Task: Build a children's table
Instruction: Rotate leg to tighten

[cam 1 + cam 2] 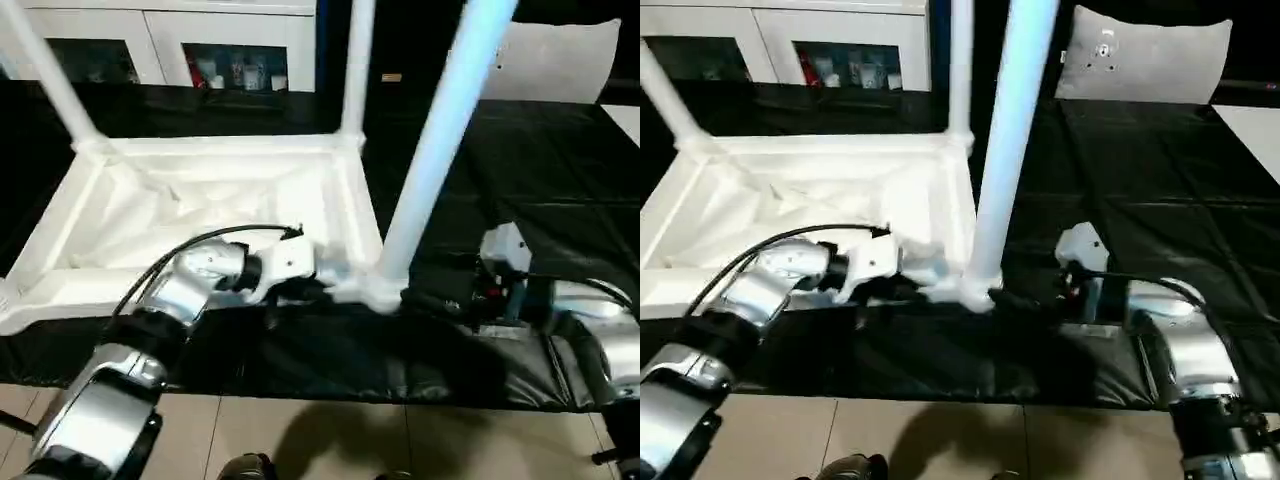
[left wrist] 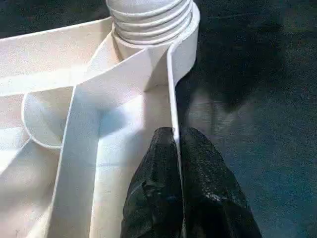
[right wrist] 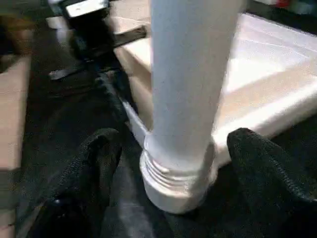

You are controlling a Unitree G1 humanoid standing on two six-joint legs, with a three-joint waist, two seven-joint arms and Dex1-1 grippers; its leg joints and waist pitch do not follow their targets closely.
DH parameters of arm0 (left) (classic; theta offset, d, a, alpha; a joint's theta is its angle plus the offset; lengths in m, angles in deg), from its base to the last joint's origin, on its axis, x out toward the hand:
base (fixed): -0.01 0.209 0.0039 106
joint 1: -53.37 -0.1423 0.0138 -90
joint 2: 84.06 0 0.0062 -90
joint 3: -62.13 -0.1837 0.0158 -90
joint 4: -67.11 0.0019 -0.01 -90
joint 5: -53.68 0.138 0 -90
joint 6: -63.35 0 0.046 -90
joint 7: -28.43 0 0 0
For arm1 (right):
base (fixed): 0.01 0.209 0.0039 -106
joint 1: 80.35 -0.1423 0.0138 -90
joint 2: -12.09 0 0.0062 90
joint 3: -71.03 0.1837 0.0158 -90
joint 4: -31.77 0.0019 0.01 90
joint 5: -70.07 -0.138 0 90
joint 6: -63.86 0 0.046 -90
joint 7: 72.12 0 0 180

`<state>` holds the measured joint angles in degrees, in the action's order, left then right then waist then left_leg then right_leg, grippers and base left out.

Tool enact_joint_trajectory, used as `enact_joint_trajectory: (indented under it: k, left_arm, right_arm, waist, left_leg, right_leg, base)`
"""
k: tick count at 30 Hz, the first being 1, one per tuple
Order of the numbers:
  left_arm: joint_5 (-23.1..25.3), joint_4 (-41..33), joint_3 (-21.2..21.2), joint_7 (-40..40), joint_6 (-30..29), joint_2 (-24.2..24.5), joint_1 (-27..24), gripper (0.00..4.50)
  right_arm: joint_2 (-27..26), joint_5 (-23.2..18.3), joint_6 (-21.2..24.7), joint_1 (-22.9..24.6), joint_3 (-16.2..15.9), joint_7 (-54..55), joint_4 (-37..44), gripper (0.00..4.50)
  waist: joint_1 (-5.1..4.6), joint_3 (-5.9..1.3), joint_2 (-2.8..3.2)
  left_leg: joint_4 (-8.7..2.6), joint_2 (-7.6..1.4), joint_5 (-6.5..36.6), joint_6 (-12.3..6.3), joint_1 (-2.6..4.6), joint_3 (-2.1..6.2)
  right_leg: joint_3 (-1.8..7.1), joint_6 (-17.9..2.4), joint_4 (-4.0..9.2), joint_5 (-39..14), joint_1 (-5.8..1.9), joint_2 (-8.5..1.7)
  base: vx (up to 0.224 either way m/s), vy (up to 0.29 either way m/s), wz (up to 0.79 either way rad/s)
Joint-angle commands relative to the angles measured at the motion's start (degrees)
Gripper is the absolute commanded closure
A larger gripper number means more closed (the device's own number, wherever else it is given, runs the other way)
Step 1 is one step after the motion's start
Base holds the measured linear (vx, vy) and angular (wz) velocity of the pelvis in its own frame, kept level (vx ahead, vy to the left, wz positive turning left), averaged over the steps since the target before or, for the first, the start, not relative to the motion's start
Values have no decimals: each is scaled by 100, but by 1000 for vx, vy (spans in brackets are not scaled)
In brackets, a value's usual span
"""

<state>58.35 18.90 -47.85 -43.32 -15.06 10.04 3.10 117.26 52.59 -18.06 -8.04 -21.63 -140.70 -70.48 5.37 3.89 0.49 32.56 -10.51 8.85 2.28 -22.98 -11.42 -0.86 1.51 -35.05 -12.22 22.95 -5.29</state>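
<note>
Top [image 1: 200,200] upside down on black table [image 1: 1160,180], near leg [image 3: 190,84] upright in corner socket, threads showing — not seated.
Left gripper [image 2: 174,144] fingers clamped on top's rim beside leg; good brace.
Right gripper [image 3: 168,163] fingers apart, straddling leg collar — close low, twist square.
Two far legs up; cabinet [image 1: 170,45] behind top, no obstruction.

The left gripper [image 2: 177,144] has its jaws pinched on the thin side rim of the children's table top [image 2: 74,119]. At twelve o'clock, a leg's threaded collar [image 2: 148,15] sits in the corner socket.
</note>
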Motion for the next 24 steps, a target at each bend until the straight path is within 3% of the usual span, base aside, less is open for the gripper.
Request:
enact_joint_trajectory:
  k: [1,7,17,24]
  left_arm:
    - [17,-166,-342,-495,222,54,-173,450]
    - [-32,-389,-464,-881,314,160,-229,450]
    - [-81,-528,-493,-1064,301,170,-232,450]
    - [-152,-481,-339,-781,-9,84,-226,450]
  right_arm:
    - [144,-54,-32,-86,-126,-394,-21,108]
    - [250,-87,19,-194,-369,-902,-91,166]
    - [193,-178,173,-321,-494,-1240,-282,255]
    - [171,-460,668,-115,-450,-1224,-23,262]
  waist:
    - [24,-361,-128]
    - [98,-368,-147]
    - [131,-378,-151]
    - [165,-372,-167]
  left_leg:
    - [-279,-277,980,-676,155,68]
    - [-278,-293,978,-636,175,60]
    - [-267,-284,939,-601,174,61]
    - [-264,-290,962,-587,187,54]
  right_leg:
    - [101,-1607,361,-280,-222,-268]
    - [103,-1617,343,-319,-202,-270]
    - [103,-1615,330,-265,-205,-268]
    - [107,-1627,327,-361,-201,-260]
  base:
    - [0,0,0]
    - [0,0,0]
    - [0,0,0]
    - [0,0,0]
